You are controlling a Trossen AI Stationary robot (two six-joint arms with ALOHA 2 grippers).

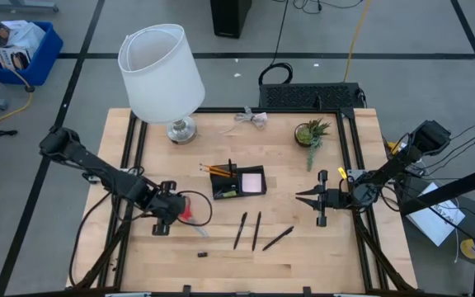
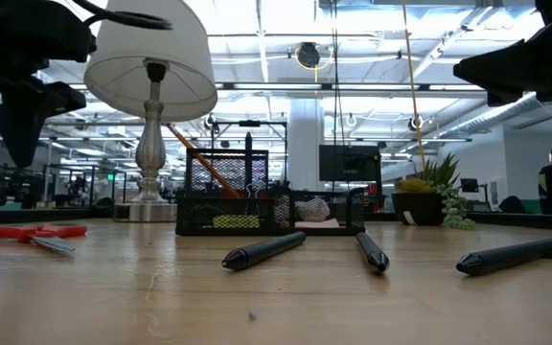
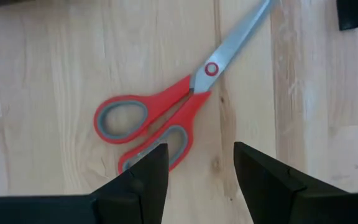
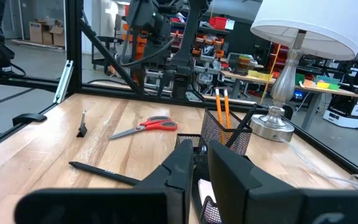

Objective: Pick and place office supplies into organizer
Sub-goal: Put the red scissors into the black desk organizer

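Left gripper [image 3: 194, 177], fingers spread, hovers above the scissors [image 3: 166, 115]; recommend descending squarely astride one red handle before pinching.

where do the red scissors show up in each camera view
High view: the scissors lie left of centre, at the left gripper.
Low view: flat at the far left.
Left wrist view: mid-picture, just past the open fingers.
Right wrist view: on the wood, mid-left.
Shared landmark: the lamp, which shows in the high, low and right wrist views only.
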